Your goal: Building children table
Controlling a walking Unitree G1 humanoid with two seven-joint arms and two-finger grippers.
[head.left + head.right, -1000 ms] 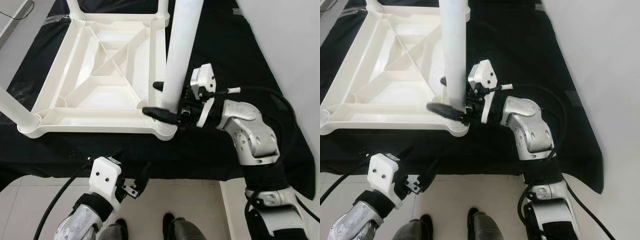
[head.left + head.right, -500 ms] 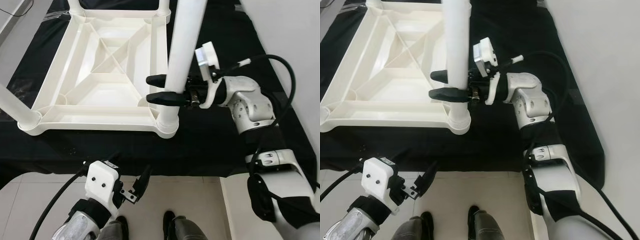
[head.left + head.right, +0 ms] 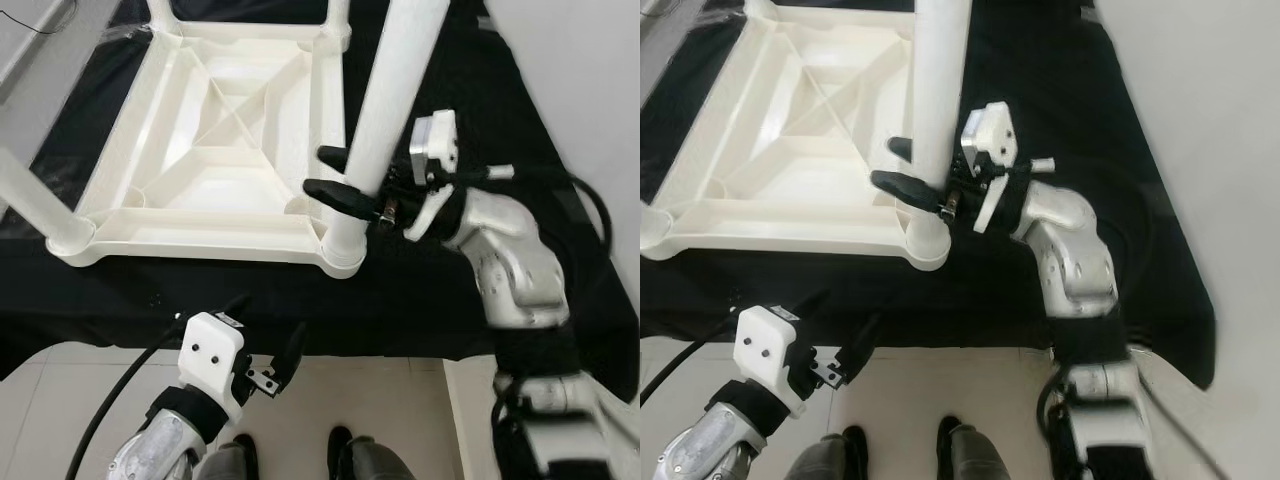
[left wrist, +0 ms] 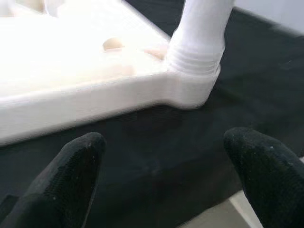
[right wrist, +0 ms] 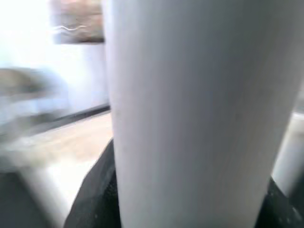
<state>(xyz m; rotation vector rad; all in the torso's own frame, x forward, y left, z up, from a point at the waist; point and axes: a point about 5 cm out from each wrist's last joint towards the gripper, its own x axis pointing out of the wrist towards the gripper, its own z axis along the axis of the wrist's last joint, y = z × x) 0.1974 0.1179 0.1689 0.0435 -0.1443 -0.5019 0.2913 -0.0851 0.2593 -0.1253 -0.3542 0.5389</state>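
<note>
Right gripper [image 3: 340, 175] is clamped around the white leg [image 3: 385, 110], which stands up in the near right corner of the upside-down table top [image 3: 215, 150]. Left gripper [image 3: 262, 352] hangs open, lower down.

Even, bright daylight; glare washes out the white tabletop [image 4: 71, 61]; the table leg [image 5: 199, 114] beside it is blurred

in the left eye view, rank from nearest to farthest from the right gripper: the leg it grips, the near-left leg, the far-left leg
1. Gripped leg, between the right gripper's jaws at the near-right corner.
2. Near-left leg, across the tabletop frame.
3. Far-left leg, at the far corner.
</note>
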